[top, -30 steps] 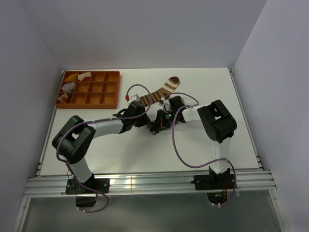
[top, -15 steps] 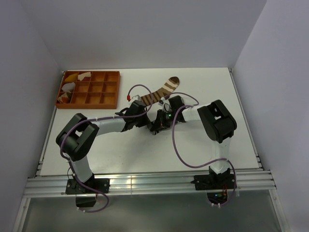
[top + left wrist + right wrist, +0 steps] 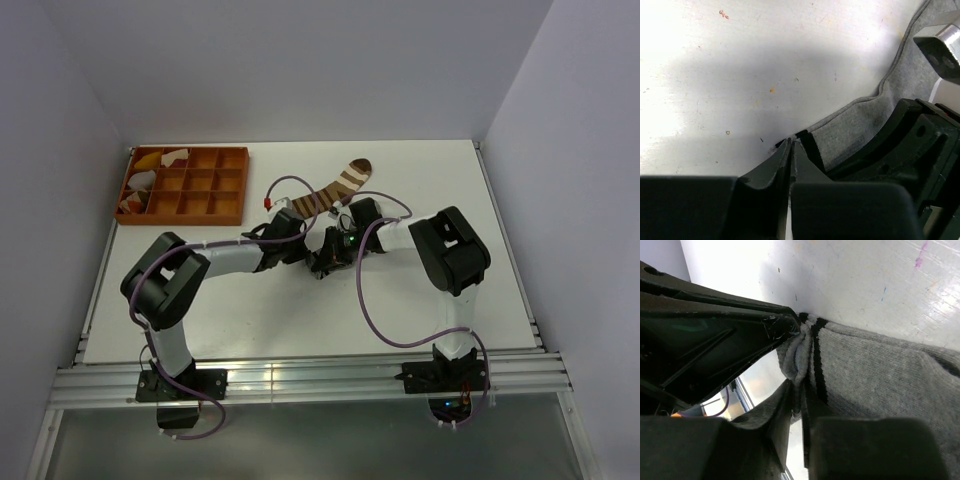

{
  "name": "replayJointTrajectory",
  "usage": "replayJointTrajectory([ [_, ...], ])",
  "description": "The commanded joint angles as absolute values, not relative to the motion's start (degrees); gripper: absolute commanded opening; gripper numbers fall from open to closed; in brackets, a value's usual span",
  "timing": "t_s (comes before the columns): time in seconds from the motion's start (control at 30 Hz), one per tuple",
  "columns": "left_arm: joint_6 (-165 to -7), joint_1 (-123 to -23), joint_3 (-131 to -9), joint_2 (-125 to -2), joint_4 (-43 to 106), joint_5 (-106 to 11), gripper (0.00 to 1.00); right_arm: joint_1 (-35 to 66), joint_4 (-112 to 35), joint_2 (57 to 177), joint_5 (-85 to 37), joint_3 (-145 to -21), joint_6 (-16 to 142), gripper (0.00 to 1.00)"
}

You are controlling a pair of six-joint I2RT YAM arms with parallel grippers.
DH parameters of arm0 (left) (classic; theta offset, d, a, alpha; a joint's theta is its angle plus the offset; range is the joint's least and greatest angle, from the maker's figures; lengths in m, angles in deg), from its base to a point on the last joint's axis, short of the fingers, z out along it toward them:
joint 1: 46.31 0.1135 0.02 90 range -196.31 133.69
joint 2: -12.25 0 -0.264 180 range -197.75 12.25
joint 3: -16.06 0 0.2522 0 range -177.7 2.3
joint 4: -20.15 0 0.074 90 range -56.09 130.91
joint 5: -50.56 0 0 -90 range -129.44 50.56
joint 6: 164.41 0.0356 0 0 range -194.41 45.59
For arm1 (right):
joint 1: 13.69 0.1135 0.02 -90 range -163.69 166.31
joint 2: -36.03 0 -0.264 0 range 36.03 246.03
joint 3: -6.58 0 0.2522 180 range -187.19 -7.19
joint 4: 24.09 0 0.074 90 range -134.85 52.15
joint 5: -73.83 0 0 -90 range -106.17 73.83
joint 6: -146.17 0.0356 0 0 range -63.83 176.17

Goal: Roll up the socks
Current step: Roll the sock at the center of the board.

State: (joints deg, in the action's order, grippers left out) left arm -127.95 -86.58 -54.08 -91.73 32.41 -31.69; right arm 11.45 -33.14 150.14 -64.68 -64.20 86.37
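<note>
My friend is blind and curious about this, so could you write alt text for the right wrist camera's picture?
The right fingers pinch the bunched, dark-striped cuff of a grey sock lying on a white table. The dark left fingers fill the upper left, their tips against the same cuff.

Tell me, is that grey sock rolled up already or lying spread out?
Not rolled yet. The grey sock lies mostly flat on the table; only its striped cuff is bunched up, pinched in the right gripper.
</note>
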Motion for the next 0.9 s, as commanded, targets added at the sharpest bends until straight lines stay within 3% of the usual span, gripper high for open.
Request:
replayJointTrajectory([
  [0.0, -127.9, -88.1, -54.6, -93.6, 36.8, -30.0, 0.08, 11.2, -35.7, 149.0, -56.5, -63.1, 84.2, 0.2],
  [0.23, -128.3, -88.7, -54.4, -93.4, 37.9, -28.0, 0.04, 11.3, -36.4, 142.0, -51.3, -61.4, 83.2, 0.36],
  [0.67, -128.2, -89.1, -55.5, -93.6, 38.4, -27.6, 0.03, 13.6, -22.8, 125.1, -42.0, -48.0, 77.8, 0.42],
  [0.87, -128.2, -89.1, -55.6, -93.4, 38.7, -27.4, 0.02, 15.8, -14.0, 124.8, -40.3, -43.0, 76.1, 0.52],
])
